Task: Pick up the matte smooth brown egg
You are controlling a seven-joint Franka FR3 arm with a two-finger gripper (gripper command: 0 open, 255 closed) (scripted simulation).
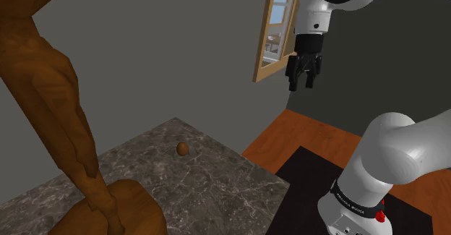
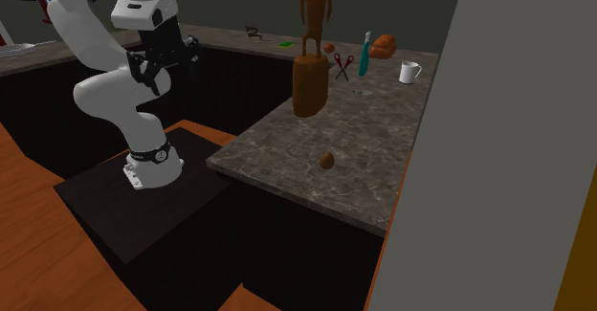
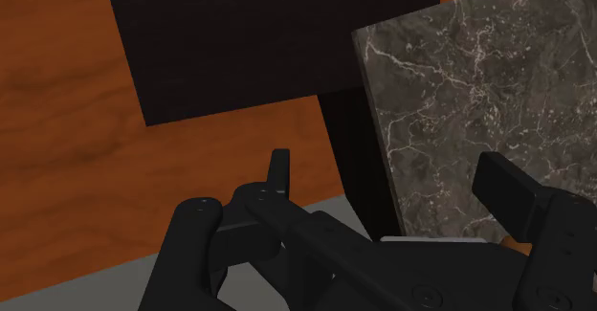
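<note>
"Brown and matte, your egg lies alone on the grey veined counter. It is near the wooden statue but clear of its base, on the side toward the counter's open end."

"Agreed. Expect it to be light, stiff and brittle. That smooth, rounded shell will probably roll or squirt out if you pinch it off-centre. Come from above and close gently across its narrow middle."

"Your gripper hangs high, well apart from the statue and beyond the egg. It is out past the counter's edge, over the wooden floor and the black stand. Its two fingers stand wide apart with nothing between them."

"Now the neighbours, left to right in the second exterior view. After the statue come scissors, a teal-handled tool, an orange lump I can't name, and a white mug. All of them sit on the statue's far side from the egg, so they shouldn't trouble you."

"Only the statue matters, then. It is tall and the closest thing to the egg. I judge the way down to be open, provided you descend on the side away from it."
</note>
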